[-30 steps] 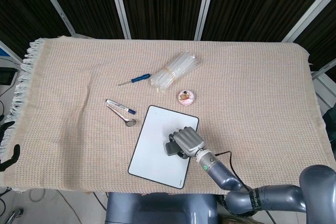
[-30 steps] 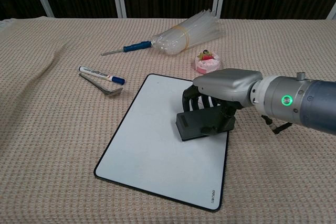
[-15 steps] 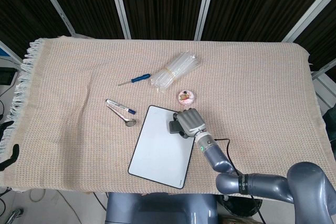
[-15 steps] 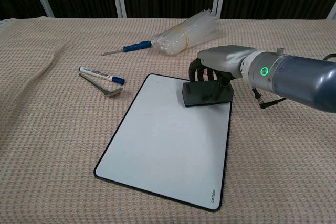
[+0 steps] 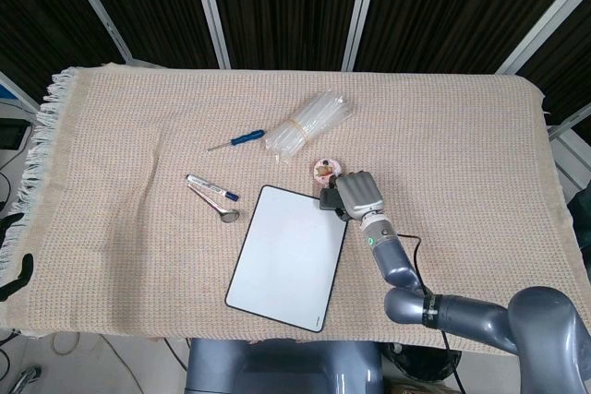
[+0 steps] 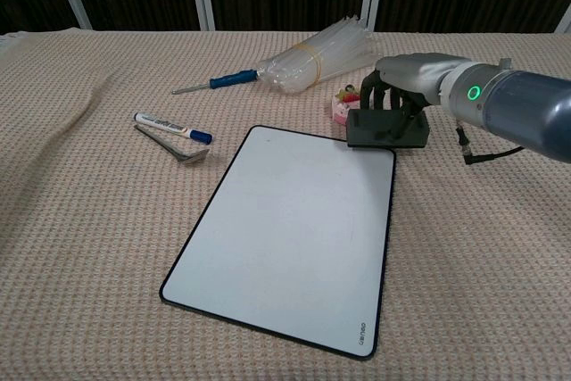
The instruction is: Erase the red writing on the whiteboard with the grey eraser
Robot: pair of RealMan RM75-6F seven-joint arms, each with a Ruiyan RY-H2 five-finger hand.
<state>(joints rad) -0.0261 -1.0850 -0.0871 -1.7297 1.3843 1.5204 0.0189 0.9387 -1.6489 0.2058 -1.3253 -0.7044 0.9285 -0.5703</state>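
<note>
The whiteboard (image 5: 286,256) (image 6: 290,229) lies on the cloth near the front edge, and its white face shows no red marks. My right hand (image 5: 358,195) (image 6: 409,86) grips the dark grey eraser (image 5: 331,200) (image 6: 387,129) from above. The eraser sits at the board's far right corner, mostly off the board on the cloth. My left hand's fingers show at the left edge of the head view.
A small pink round container (image 5: 325,169) (image 6: 344,103) sits just behind the eraser. A marker (image 5: 211,186) (image 6: 171,126) and a metal tool (image 6: 174,149) lie left of the board. A blue screwdriver (image 5: 236,140) (image 6: 214,83) and a bundle of clear bags (image 5: 307,123) (image 6: 314,60) lie farther back.
My right hand has slid the eraser from the board's middle right up and away to the far right corner, off the board's edge.
</note>
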